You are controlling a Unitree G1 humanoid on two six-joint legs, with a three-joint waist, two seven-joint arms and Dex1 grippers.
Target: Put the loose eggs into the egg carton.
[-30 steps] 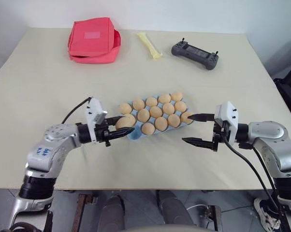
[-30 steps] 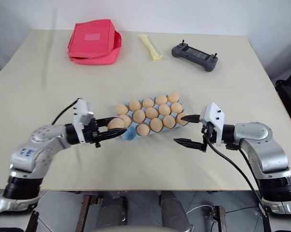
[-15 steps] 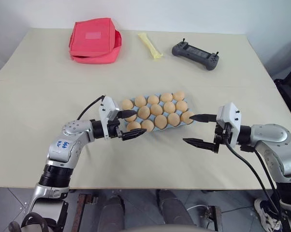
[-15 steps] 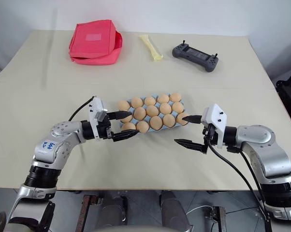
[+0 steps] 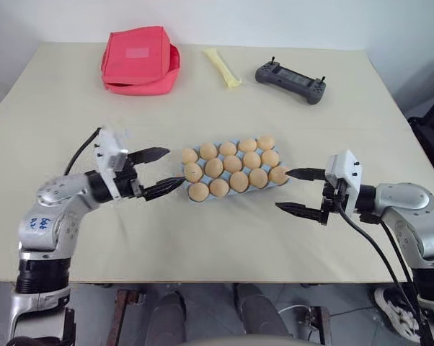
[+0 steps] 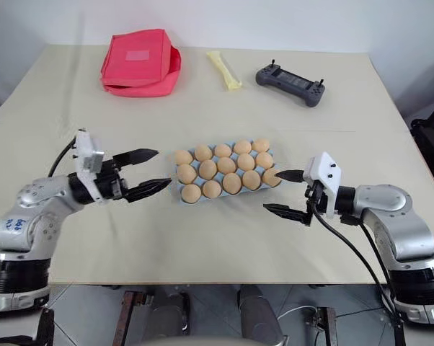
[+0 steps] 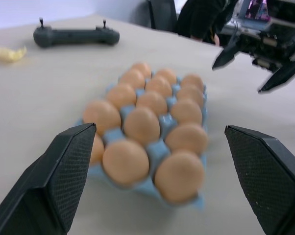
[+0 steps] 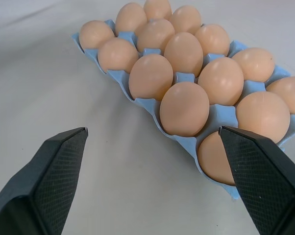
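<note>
The light blue egg carton (image 8: 137, 102) lies in the middle of the table, with a tan-orange egg in every cup. Every egg I see sits in the carton, among them the one at its near left corner (image 5: 198, 191). My left gripper (image 5: 175, 166) hovers open and empty just left of the carton, pointing level at it. My right gripper (image 5: 283, 189) is open and empty at the carton's right end, its upper fingertip close to the end egg (image 5: 277, 174). In the left wrist view the carton (image 7: 155, 149) lies ahead between the open fingers.
At the back of the table lie a red fabric pouch (image 5: 139, 60), a pale yellow strip (image 5: 223, 67) and a dark grey handheld controller (image 5: 290, 79). The table's front edge runs just below both arms.
My left gripper, shut on an egg at the carton's near left corner, opened, left the egg in that cup and drew back to the left. The right arm stayed put.
</note>
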